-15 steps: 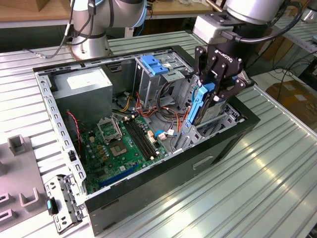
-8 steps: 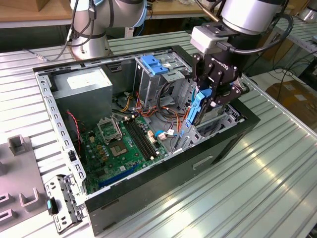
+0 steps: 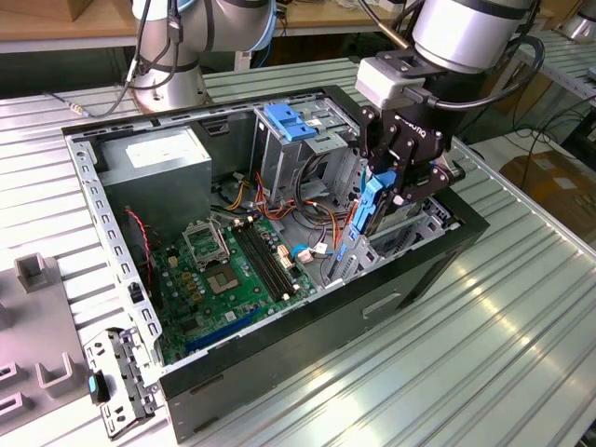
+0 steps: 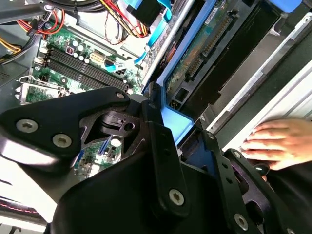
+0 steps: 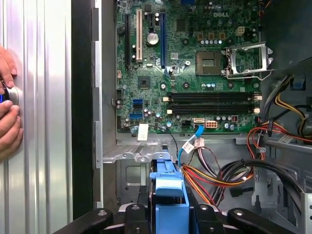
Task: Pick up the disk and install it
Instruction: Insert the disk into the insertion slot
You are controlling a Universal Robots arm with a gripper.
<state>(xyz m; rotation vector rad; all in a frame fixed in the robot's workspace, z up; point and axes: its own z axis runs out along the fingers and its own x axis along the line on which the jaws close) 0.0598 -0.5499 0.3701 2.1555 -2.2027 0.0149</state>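
Note:
My gripper [image 3: 399, 197] hangs over the open computer case [image 3: 112, 251], at the case's wall on the exterior view's right. It is shut on the disk [image 3: 371, 210], which it holds on edge with the blue carrier rail facing outward. In the second wrist view the disk [image 4: 207, 46] shows its green circuit-board side and a blue rail, clamped between the black fingers [image 4: 158, 131] of the gripper [image 4: 183, 136]. In the first wrist view the blue carrier of the disk [image 5: 168, 192] sits between the jaws of the gripper [image 5: 169, 218], above a metal bay.
The green motherboard [image 3: 233, 265] fills the case floor, and a grey power-supply box [image 3: 154, 158] sits at the back. A tall metal cage with a blue latch [image 3: 291, 121] stands beside the gripper. Loose cables [image 5: 214, 173] lie near the bay. A person's hand [image 4: 280, 141] rests on the ribbed table.

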